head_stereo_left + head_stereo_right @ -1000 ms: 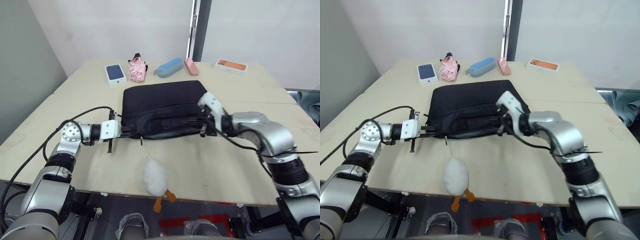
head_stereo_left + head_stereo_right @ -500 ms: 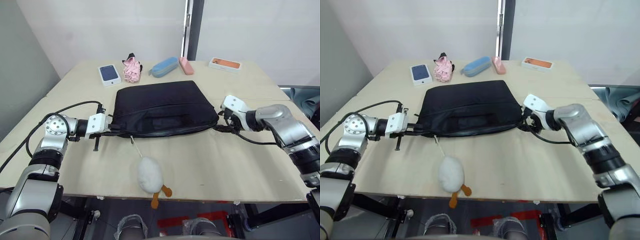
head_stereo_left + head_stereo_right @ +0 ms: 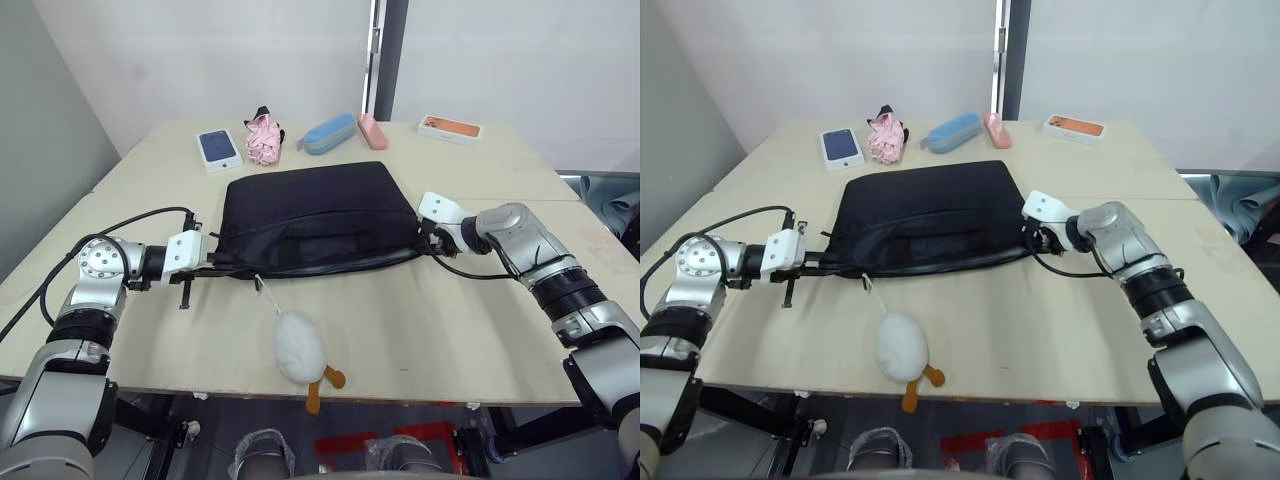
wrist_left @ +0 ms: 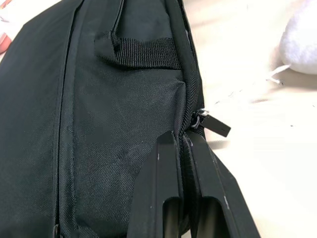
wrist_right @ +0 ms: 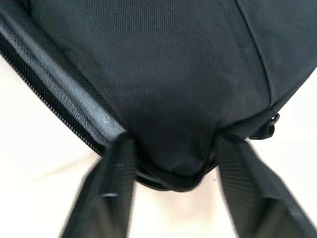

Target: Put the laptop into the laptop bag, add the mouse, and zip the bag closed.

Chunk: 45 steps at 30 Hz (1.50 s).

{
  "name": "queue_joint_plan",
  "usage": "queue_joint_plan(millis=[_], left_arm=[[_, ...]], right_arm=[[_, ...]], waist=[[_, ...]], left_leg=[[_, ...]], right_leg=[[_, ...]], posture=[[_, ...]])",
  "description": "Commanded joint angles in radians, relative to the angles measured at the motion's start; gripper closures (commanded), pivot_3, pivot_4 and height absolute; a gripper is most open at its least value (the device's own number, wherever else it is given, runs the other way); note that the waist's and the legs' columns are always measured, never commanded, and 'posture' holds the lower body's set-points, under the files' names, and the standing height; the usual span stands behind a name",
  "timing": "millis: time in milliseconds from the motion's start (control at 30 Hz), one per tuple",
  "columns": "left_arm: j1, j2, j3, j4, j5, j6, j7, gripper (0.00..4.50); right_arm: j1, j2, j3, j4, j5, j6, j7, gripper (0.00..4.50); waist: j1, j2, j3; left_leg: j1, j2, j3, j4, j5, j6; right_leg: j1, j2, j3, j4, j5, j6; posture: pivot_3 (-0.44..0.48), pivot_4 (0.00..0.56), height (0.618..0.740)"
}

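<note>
Now at the zipping stage, judging by layout: large black fabric laptop bag [image 3: 318,218] lies flat mid-surface, no laptop or mouse visible outside it, so both are probably inside. Left gripper [image 4: 181,140] is at the bag's left near corner, jaws clenched on the zipper seam just beside the small black zipper pull [image 4: 216,125]; likely anchoring that end so the fabric stays taut. Right gripper [image 5: 173,144] is at the opposite, right corner, jaws spread apart and straddling the bag's rounded corner, nothing gripped. Zipper teeth [image 5: 59,111] along the near edge by that corner look parted, so closure seems unfinished. White plush duck charm [image 3: 299,349] lies at the pale wooden surface [image 3: 440,330] edge. Beyond the bag: phone box [image 3: 218,148], pink bundle [image 3: 264,137], blue pencil case [image 3: 331,133].
</note>
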Motion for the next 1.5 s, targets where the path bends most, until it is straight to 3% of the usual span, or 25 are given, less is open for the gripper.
queue_joint_plan(millis=[33, 133, 267, 400, 533, 767, 800, 967, 1167, 1200, 1333, 1500], left_arm=[[0.015, 0.041, 0.051, -0.038, -0.033, 0.019, 0.008, 4.50], [0.029, 0.056, 0.060, -0.043, -0.040, 0.062, 0.001, 4.50], [0.014, 0.079, 0.086, -0.037, -0.076, 0.234, -0.016, 4.50], [-0.023, 0.095, 0.107, -0.010, -0.085, 0.356, -0.001, 4.50], [-0.033, 0.126, 0.104, -0.005, -0.075, 0.490, -0.035, 4.50], [-0.024, 0.141, 0.077, 0.057, 0.004, 0.434, -0.017, 4.50], [-0.026, 0.136, 0.073, 0.067, 0.016, 0.419, -0.003, 4.16], [-0.022, 0.121, 0.054, 0.068, 0.048, 0.396, -0.019, 2.46], [-0.020, 0.149, 0.055, -0.005, 0.031, 0.484, -0.056, 0.25], [-0.017, 0.161, 0.057, -0.028, 0.025, 0.512, -0.069, 0.03], [0.045, 0.264, 0.027, -0.207, -0.099, 0.720, -0.098, 0.03], [0.126, 0.394, 0.090, -0.425, -0.334, 0.938, -0.098, 0.03]], right_arm=[[0.033, -0.016, -0.026, -0.090, 0.026, 0.008, 0.054, 3.50], [0.087, -0.033, -0.034, -0.200, 0.057, 0.062, 0.092, 4.47], [0.193, -0.096, -0.047, -0.460, 0.167, 0.174, 0.203, 4.47], [0.256, -0.117, -0.065, -0.636, 0.249, 0.265, 0.224, 4.47], [0.286, -0.121, -0.047, -0.698, 0.263, 0.308, 0.206, 4.47], [0.313, -0.104, -0.059, -0.718, 0.286, 0.308, 0.179, 4.47], [0.320, -0.111, -0.061, -0.729, 0.303, 0.320, 0.192, 3.76], [0.340, -0.149, -0.103, -0.743, 0.378, 0.355, 0.230, 2.10], [0.322, -0.204, -0.230, -0.708, 0.505, 0.375, 0.281, 0.00], [0.316, -0.211, -0.249, -0.705, 0.527, 0.385, 0.288, 0.00], [0.284, -0.206, -0.311, -0.701, 0.609, 0.410, 0.284, 0.00], [0.227, -0.086, -0.330, -0.702, 0.658, 0.435, 0.159, 0.00]], waist=[[0.001, 0.000, 0.000], [0.003, 0.000, 0.000], [0.011, 0.000, 0.000], [0.014, 0.000, 0.000], [0.014, 0.000, 0.000], [0.008, 0.000, 0.000], [0.007, 0.000, 0.000], [0.011, 0.000, 0.000], [0.016, 0.000, 0.000], [0.016, 0.000, 0.000], [0.007, 0.000, 0.000], [0.004, 0.000, 0.000]], left_leg=[[0.000, 0.000, 0.000, 0.000, 0.000, 0.000], [0.000, 0.000, 0.000, -0.001, 0.000, 0.000], [0.001, 0.000, -0.001, -0.002, 0.000, 0.000], [0.001, 0.000, -0.001, -0.001, 0.000, 0.000], [0.001, 0.000, -0.001, 0.000, 0.000, 0.000], [0.001, 0.000, 0.000, -0.002, 0.000, 0.000], [0.001, 0.000, 0.000, -0.003, 0.000, 0.000], [0.001, 0.000, -0.001, -0.002, 0.000, 0.000], [0.001, 0.000, -0.001, -0.002, 0.000, 0.000], [0.001, 0.000, -0.001, -0.002, 0.000, 0.000], [0.001, 0.000, 0.000, -0.002, 0.000, 0.000], [0.002, 0.001, 0.000, -0.003, 0.000, -0.001]], right_leg=[[0.000, 0.000, 0.000, 0.000, 0.000, 0.000], [0.000, 0.000, 0.000, 0.000, 0.000, -0.001], [0.000, 0.000, -0.001, 0.000, -0.001, -0.001], [0.001, 0.000, -0.001, -0.001, -0.001, -0.001], [0.001, 0.000, 0.000, 0.000, -0.001, -0.001], [0.000, 0.000, 0.000, -0.001, -0.001, -0.001], [0.001, 0.000, 0.000, -0.001, -0.001, -0.001], [0.001, 0.000, 0.000, -0.001, -0.001, -0.001], [0.001, 0.000, 0.000, -0.001, -0.001, -0.001], [0.001, 0.000, 0.000, -0.001, -0.001, -0.001], [0.000, 0.000, 0.000, -0.001, -0.001, -0.001], [0.000, 0.000, 0.000, 0.000, -0.002, -0.002]], posture=[[0.000, 0.150, 0.740], [0.000, 0.150, 0.740], [0.000, 0.150, 0.740], [0.000, 0.150, 0.740], [0.000, 0.150, 0.740], [0.000, 0.150, 0.740], [0.000, 0.150, 0.740], [0.000, 0.150, 0.740], [0.000, 0.150, 0.740], [0.000, 0.150, 0.740], [0.000, 0.150, 0.740], [0.000, 0.150, 0.740]])
